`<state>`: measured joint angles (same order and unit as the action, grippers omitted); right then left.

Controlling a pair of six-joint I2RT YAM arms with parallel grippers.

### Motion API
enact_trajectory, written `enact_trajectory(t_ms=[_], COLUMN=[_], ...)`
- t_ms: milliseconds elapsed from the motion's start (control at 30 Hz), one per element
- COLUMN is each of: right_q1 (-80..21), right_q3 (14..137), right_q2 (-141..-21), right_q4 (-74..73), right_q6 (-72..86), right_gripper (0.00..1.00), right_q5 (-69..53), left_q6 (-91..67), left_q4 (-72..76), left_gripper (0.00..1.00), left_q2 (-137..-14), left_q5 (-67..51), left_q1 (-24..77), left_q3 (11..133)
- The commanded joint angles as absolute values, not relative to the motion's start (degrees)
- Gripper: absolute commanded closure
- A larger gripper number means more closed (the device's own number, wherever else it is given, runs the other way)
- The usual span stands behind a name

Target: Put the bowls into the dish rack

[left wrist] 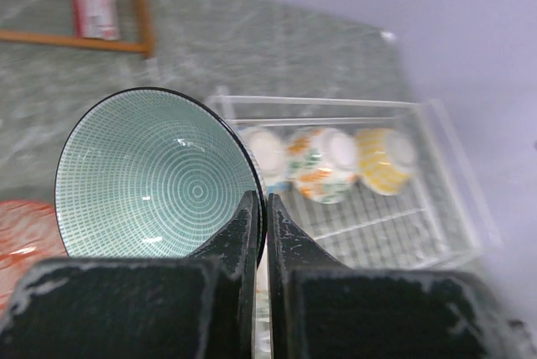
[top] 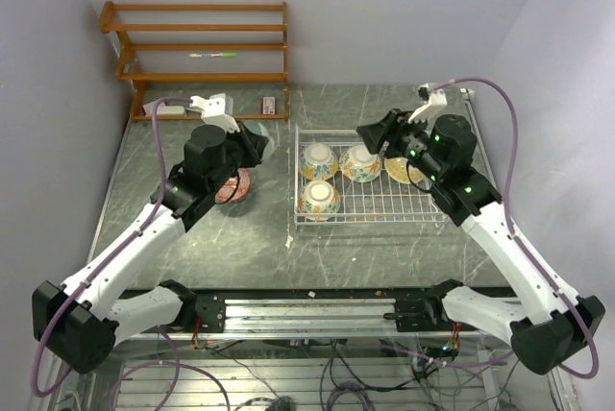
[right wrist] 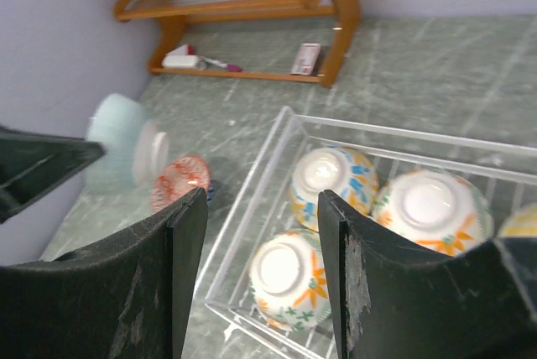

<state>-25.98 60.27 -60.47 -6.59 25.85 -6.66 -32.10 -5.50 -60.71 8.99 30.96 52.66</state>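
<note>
Left jaws are pinched together on the dark rim of the pale teal bowl (left wrist: 159, 179). It's glazed ceramic with fine concentric rings and grid lines inside, held up on edge off the surface (top: 192, 248), which looks like grey-green marbled stone. Down to the left of those jaws sits the reddish-brown bowl (top: 233, 187), netted with red pattern. Right jaws stand apart with nothing between them, over the white wire dish rack (top: 370, 214). Under them the floral bowls (right wrist: 327, 176) lie foot-ring up on the grid: three orange-and-blue, one yellow. Beyond both jaws is a wooden shelf unit (top: 202, 46) against pale lilac walls.
</note>
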Motion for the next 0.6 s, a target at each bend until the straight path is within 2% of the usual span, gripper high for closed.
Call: enact_trajectory(t_ms=[0, 400, 433, 567], right_q1=[-24.1, -22.5, -22.5, -22.5], right_q3=[62.0, 68.8, 69.5, 71.6], right_q2=[-55.6, -49.4, -48.9, -47.9], right_q4=[-14.2, -23.9, -24.6, -26.8], right_q6=[24.8, 23.0, 22.9, 22.5], right_gripper=[0.45, 0.45, 0.43, 0.26], right_q5=[2.0, 10.8, 11.7, 12.3], left_q6=[-38.1, -42.7, -43.5, -47.8], left_q4=[7.9, 28.3, 30.5, 41.9], left_gripper=[0.93, 0.93, 0.93, 0.93], left_q2=[-61.4, -80.4, -81.9, -89.6], left_q5=[-1.2, -4.4, -4.8, -6.9], left_q1=[34.9, 51.7, 52.4, 54.9], left_q3=[57.5, 62.3, 62.6, 63.6])
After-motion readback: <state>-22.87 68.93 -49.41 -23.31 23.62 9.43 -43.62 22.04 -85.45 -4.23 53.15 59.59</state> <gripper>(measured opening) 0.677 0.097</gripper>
